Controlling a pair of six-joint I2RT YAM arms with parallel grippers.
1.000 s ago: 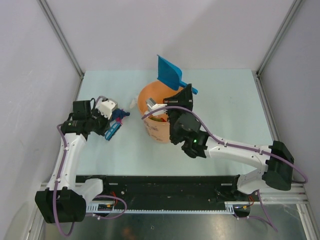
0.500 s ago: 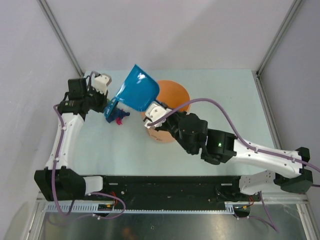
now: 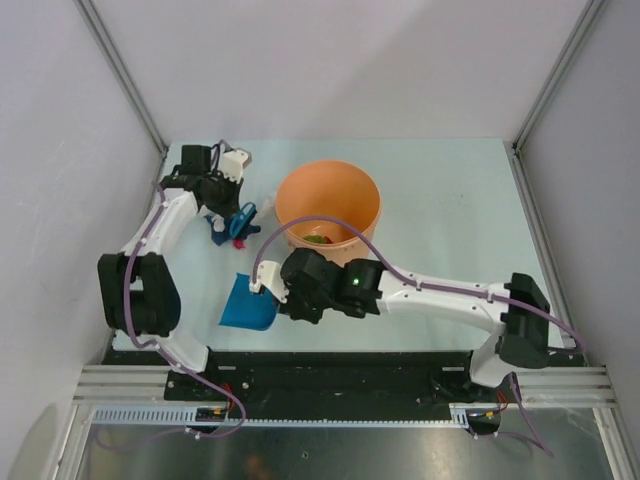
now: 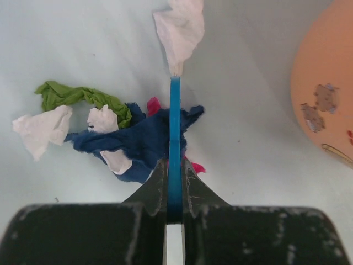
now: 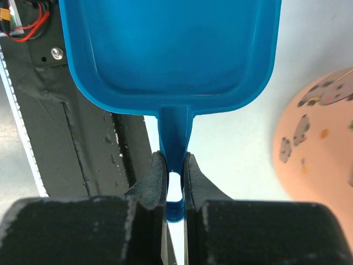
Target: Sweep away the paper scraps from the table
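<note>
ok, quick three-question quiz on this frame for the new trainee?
1. True or false: the right gripper is shut on the dustpan handle.
2. In the top view, the dustpan lies at the table's: A far edge, B near edge, C right edge.
3. Fill in: the left gripper is shut on the brush; among the scraps, the brush crosses the ___ one.
Key: 1 true; 2 B; 3 dark blue.

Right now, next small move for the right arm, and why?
Probably slide the dustpan toward the paper scraps, mouth facing them. The right gripper holds it empty at the near edge of the table, apart from the pile, while the left gripper holds the brush among them.
</note>
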